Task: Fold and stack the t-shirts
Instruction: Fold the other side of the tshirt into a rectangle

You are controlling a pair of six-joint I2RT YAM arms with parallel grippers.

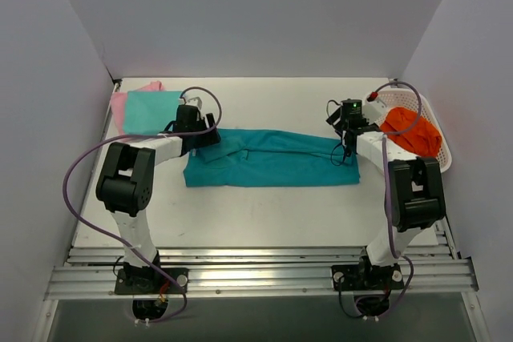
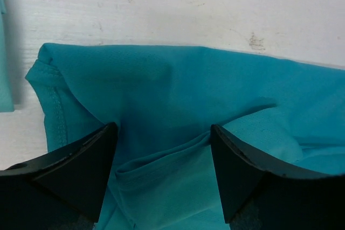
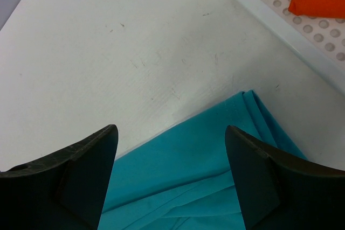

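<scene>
The teal tee (image 1: 272,162) is laid on the worktop (image 1: 264,222) as a long narrow strip, its long axis running left to right between the two arms. Each short end is covered by its own arm, so no reach across is needed.

The left fingers (image 2: 70,176) are spread wide and lowered at the left end. A raised ridge of teal cloth lies between them, and nothing is pinched. The right fingers (image 3: 70,181) are also held wide, over the far right corner of the strip, with bare worktop beyond it. Whether they touch the cloth cannot be told.

The coming move is judged to be a fold across the long axis, with one end carried over toward the other. For that, each end would have to be taken at its edge.

A mint tee (image 1: 152,110) is stacked on a pink tee (image 1: 119,106) in the far left corner. The stack is near the strip's left end but apart from it, and closer to the left arm. A basket (image 1: 439,130) holding orange cloth (image 1: 413,135) is placed beside the right arm.
</scene>
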